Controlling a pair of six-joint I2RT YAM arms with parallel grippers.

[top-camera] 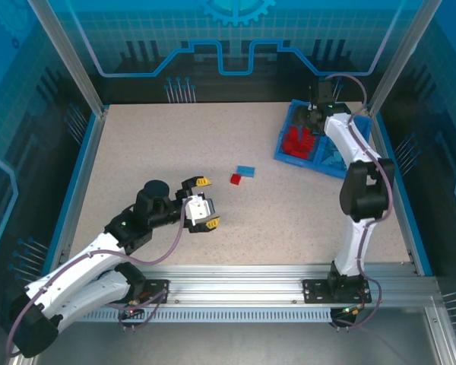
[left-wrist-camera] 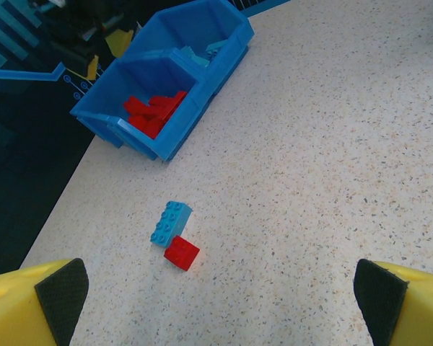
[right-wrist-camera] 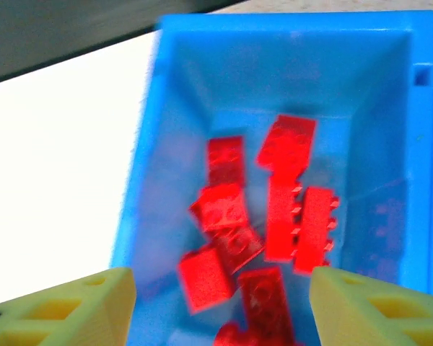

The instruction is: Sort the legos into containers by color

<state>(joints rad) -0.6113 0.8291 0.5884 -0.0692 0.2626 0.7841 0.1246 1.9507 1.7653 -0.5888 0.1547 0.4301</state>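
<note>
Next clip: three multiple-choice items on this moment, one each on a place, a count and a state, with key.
1. The right gripper hangs over: A) the tray's red-brick compartment; B) the loose bricks; C) the tray's blue-brick compartment.
2. Bricks lying loose on the table: A) one; B) two; C) five.
3. The left gripper is: A) shut on a brick; B) shut, empty; C) open, empty.
Key: 1 A, its wrist view looks down on red bricks; 2 B, a blue brick beside a red brick; 3 C, pads wide apart, nothing between.

Blue brick [left-wrist-camera: 171, 223] touching red brick [left-wrist-camera: 182, 253], tray [left-wrist-camera: 184, 124] beyond
</note>
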